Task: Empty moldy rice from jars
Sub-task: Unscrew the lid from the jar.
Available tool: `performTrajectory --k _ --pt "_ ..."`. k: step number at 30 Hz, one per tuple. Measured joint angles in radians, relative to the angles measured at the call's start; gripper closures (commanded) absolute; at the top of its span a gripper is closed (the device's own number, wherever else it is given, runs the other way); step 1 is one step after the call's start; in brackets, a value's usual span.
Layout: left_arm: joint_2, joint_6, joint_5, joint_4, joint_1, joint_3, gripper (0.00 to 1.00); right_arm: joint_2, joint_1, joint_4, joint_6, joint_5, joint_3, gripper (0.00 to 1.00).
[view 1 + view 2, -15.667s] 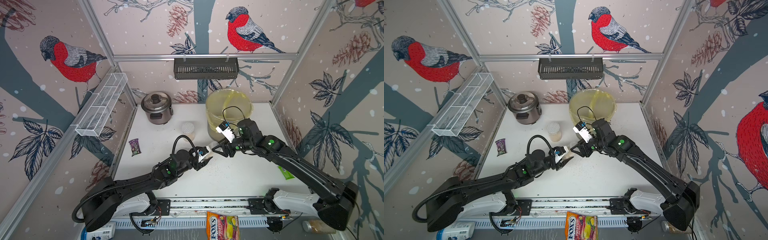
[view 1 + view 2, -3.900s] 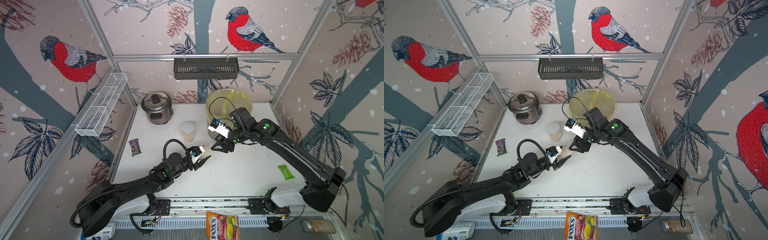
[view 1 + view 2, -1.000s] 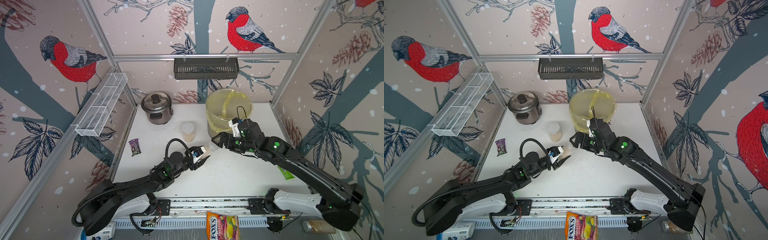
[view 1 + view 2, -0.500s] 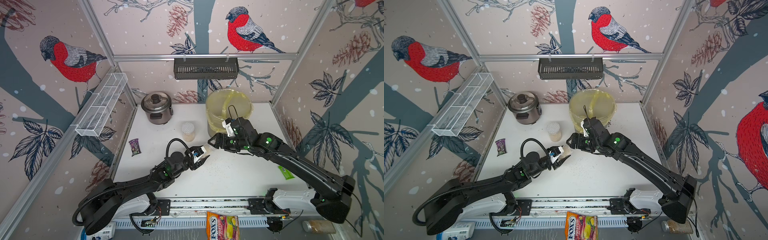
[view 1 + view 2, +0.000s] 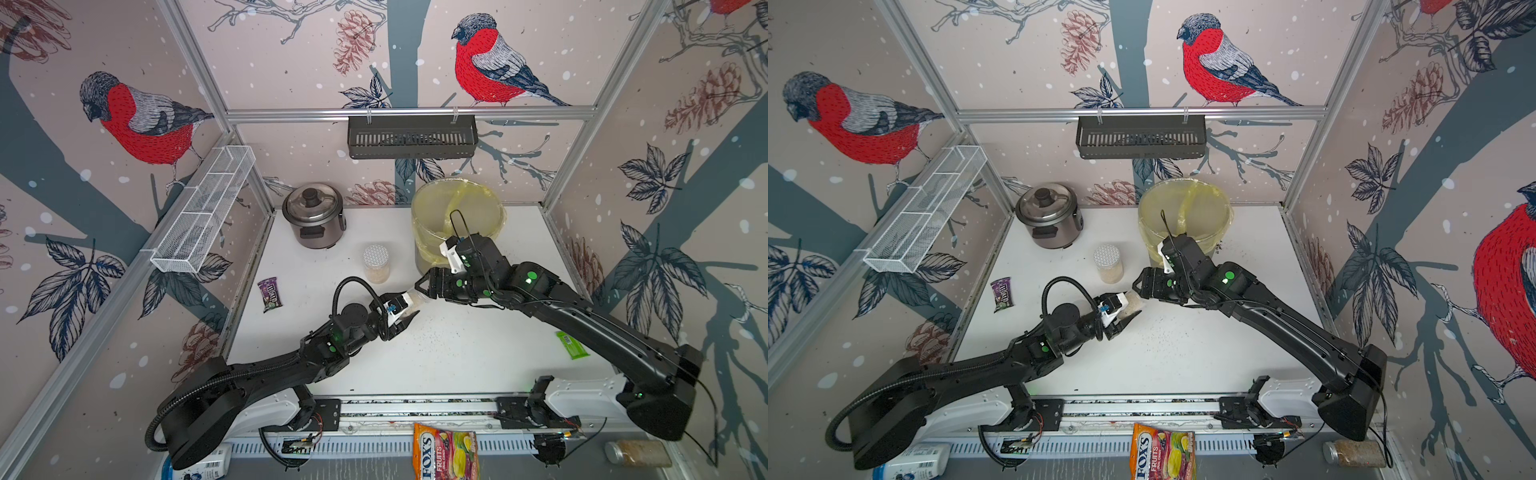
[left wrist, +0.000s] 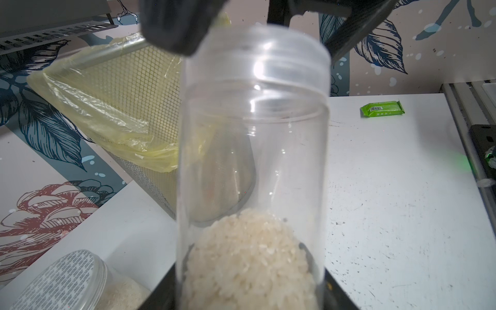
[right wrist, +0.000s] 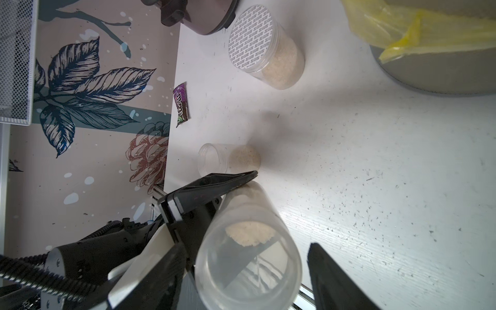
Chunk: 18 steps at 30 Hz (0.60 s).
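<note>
A narrow jar [image 5: 413,301] of moldy rice [image 6: 249,257] is clamped in the left gripper [image 5: 405,311] above the middle of the worktop [image 5: 457,353]. Its clear lid [image 6: 268,53] is flanked by the parted, not yet gripping jaws of the right gripper [image 5: 422,289]. Rice is also seen in the dotted-lid jar [image 5: 376,266] and in a third jar [image 7: 228,161] toward the left edge. Nothing is judged emptied yet into the yellow-bagged bin [image 5: 415,216] at the back edge

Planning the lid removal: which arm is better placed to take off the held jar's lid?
Right. The right gripper, jaws open, flanks the clear lid; the left gripper is shut on the jar, steadying it.
</note>
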Motion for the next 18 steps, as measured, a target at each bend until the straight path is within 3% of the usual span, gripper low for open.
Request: performTrajectory --k 10,18 --pt "0.0 0.0 0.0 0.0 0.0 0.0 1.0 0.003 -0.003 -0.002 -0.012 -0.014 -0.006 0.35" --pt "0.0 0.0 0.0 -0.003 -0.001 0.0 1.0 0.001 -0.003 0.014 -0.033 -0.042 -0.016 0.53"
